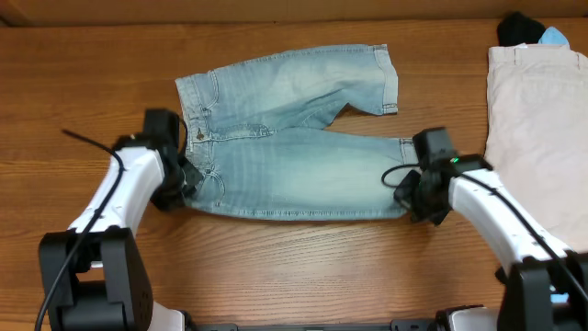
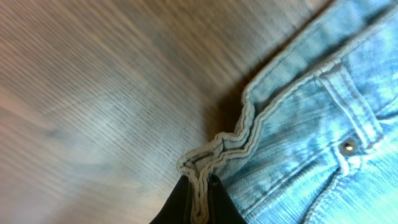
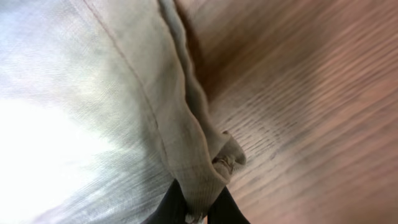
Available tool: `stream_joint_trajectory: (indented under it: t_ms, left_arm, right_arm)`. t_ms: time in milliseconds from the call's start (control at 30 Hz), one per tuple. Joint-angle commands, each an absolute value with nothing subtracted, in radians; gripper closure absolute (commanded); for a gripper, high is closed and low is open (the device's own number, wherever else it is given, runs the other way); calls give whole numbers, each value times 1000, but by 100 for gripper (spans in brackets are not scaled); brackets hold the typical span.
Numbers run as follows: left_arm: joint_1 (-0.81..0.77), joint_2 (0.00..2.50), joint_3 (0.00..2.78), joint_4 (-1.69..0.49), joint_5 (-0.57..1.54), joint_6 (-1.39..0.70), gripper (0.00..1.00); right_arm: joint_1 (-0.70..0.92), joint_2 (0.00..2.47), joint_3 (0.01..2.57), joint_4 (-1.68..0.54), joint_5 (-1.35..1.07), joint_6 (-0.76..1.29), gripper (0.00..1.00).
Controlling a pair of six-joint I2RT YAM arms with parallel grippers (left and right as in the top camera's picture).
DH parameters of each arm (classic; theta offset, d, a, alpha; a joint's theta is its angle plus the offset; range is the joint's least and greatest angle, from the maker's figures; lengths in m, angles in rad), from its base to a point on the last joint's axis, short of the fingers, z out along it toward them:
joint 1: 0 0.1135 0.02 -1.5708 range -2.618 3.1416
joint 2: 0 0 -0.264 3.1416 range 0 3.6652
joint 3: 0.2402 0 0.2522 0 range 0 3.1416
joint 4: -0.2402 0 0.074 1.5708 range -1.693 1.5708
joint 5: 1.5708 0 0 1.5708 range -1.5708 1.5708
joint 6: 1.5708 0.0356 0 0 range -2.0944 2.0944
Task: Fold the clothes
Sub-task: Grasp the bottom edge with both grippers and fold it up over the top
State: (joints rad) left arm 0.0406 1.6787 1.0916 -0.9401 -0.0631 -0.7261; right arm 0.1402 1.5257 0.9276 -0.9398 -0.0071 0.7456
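Denim shorts [image 1: 303, 165]: soft, limp cloth, likely to sag between holds. Left gripper [image 2: 199, 194] clamps the waistband edge [image 2: 249, 121], right gripper [image 3: 198, 204] the leg hem [image 3: 189, 118]; thick seams should give firm purchase

The right gripper [image 3: 200, 204] enters at the bottom centre of the frame; its two dark fingers [image 3: 174, 206] stand close together with a fold of cloth pinched between them. The cloth is the hem of the denim shorts [image 3: 93, 93]; the hem runs as a thick rolled edge from the top centre down to the fingers, bunching into a small curl just above them. A single stitch line runs parallel to the hem, further left; the fabric fills the left half and reads pale, washed out by glare at the lower left. The wood-grain bench [image 3: 311, 93] fills the right half, blurred; a dark shadow lies on it just beside the hem near the top.
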Motion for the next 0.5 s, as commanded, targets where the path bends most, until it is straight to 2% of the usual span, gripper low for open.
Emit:
stream_joint_trajectory:
  t_ms: [0,133,267,367,467]
  left_arm:
    - [45,1666,1291,-1117,-96,-650,96]
    - [45,1666,1332,-1277,-32,-655,96]
    - [45,1660,1303,-1381,-88,-752,96]
    - [45,1649,1273,-1327,-115,-794,96]
    - [46,1649,1254,-1192,-116,-818,96]
  right_arm:
    - [112,1438,1104,-1060,52,652,96]
    - [110,1406,1232,-1243,51,626,96]
    - [110,1399,1289,-1311,43,593,96]
    - [110,1404,1294,-1183,43,536,96]
    - [110,1441,1294,-960,44,484,96]
